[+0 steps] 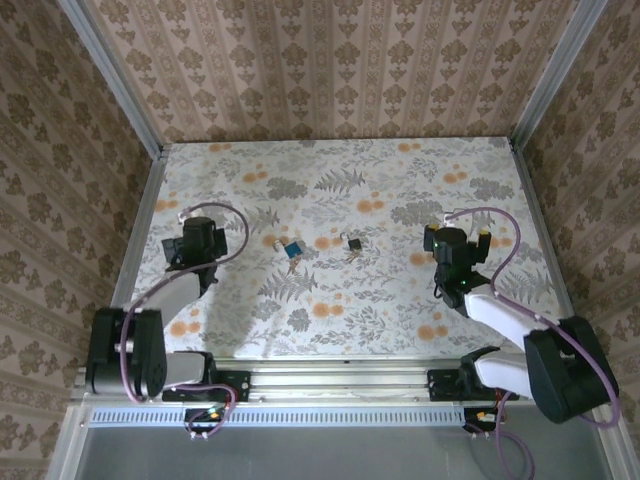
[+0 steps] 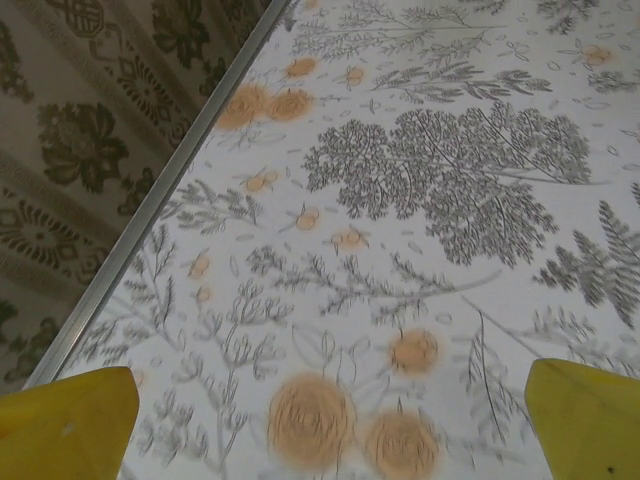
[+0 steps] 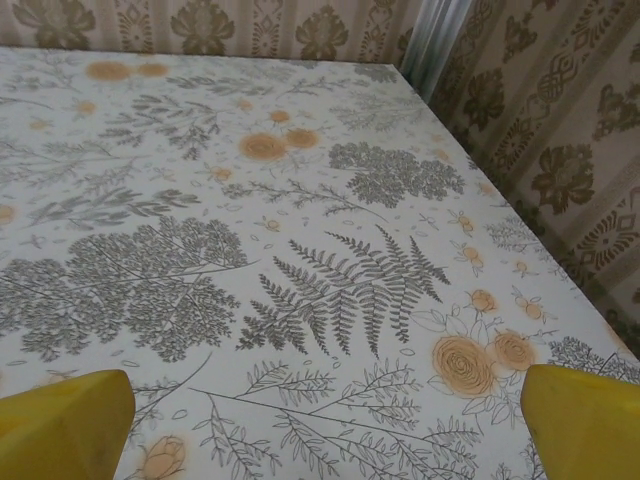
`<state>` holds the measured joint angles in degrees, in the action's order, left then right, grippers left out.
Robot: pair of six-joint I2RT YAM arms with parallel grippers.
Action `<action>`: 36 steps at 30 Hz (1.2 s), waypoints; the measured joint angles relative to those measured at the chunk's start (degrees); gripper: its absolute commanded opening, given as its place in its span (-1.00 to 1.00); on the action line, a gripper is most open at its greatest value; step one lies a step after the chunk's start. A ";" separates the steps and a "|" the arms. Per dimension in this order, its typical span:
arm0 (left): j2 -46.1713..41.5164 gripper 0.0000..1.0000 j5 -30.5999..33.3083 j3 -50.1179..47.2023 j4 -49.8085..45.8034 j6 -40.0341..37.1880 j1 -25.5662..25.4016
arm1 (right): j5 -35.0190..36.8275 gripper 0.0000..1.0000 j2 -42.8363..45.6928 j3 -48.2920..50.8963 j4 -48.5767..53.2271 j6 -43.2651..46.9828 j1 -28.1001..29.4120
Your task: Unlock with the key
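Note:
Two small things lie near the table's middle: a blue piece with a pale metal end (image 1: 290,250) and a black piece with a metal bit (image 1: 354,245). They are too small to tell which is the key and which the lock. My left gripper (image 1: 197,234) hovers to the left of them and my right gripper (image 1: 452,245) to the right, both well apart from them. Both stand open, with the yellow fingertips (image 2: 70,420) (image 3: 590,420) wide apart and only tablecloth between them, as the left gripper (image 2: 330,425) and right gripper (image 3: 325,425) wrist views show.
The floral tablecloth (image 1: 340,300) covers the table. Patterned walls stand on three sides, with a metal rail (image 2: 150,200) along the left edge and a metal corner post (image 3: 435,40) at the back right. The arm bases sit on the aluminium bar (image 1: 340,380) at the near edge.

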<state>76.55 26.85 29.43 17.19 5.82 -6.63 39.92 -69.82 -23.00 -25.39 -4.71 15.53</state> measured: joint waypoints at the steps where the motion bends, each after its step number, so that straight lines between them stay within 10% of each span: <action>1: 1.73 1.00 0.04 -0.83 3.52 -0.59 0.33 | -0.04 1.00 -1.36 0.94 -2.71 0.59 -0.31; 15: 12.79 1.00 -10.25 -12.85 39.32 -7.02 2.23 | -17.18 1.00 -13.57 5.60 -26.38 1.99 -10.67; 36: 13.25 1.00 -10.49 -10.38 41.20 -10.16 0.28 | -23.93 1.00 -18.10 1.18 -25.40 1.49 -12.33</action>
